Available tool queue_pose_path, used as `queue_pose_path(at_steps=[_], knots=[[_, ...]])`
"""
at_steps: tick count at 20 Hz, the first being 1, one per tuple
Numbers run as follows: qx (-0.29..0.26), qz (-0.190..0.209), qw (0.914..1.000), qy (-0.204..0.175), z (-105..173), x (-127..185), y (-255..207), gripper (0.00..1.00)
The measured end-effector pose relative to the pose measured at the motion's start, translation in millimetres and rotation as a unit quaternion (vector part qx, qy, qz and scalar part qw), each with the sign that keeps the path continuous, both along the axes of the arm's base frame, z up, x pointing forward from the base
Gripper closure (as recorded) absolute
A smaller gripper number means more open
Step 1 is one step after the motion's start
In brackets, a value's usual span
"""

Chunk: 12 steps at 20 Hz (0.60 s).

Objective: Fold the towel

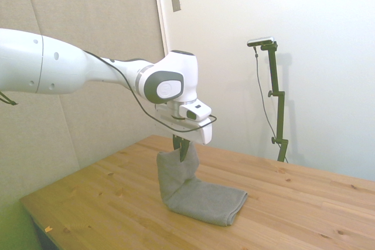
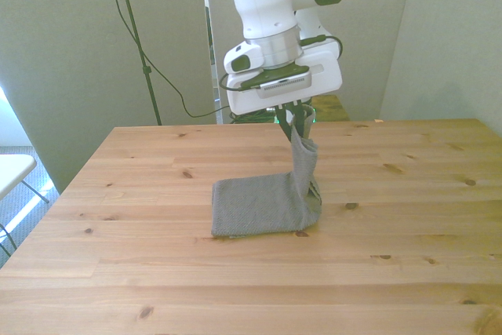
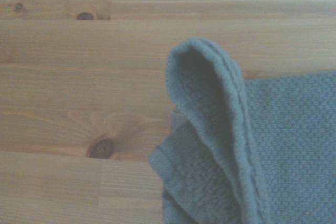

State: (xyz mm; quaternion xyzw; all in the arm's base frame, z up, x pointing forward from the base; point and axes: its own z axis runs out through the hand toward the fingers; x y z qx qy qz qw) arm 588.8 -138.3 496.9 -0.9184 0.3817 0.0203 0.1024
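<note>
Though no lettering legible anywhere, jaws pinched on grey towel (image 1: 199,197) (image 2: 259,205) (image 3: 273,145), one edge lifted off wooden table (image 1: 304,203) (image 2: 157,178) (image 3: 79,51).

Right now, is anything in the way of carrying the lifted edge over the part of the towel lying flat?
Nothing visible. The gripper holds one end of the towel up; the rest lies flat on the table, with bare wood around it.

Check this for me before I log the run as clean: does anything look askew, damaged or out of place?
Nothing stands out. The end effector is shut on one end of the towel, lifting it upright while the rest lies flat on the table. That fits a fold under way. No tear or stain shows.
</note>
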Motion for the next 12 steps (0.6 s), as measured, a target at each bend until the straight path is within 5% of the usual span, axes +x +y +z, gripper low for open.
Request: queue_pose_path(at_steps=[8, 9, 12], knots=[[0.006, -0.017, 0.9998, 0.0, 9.9, 4.4, -56.3, 1.0], [0.005, -0.023, 0.9997, 0.002, 8.7, 2.1, -64.7, 0.0], [0.005, -0.041, 0.999, 0.018, -10.0, -1.4, -87.7, 0.0]])
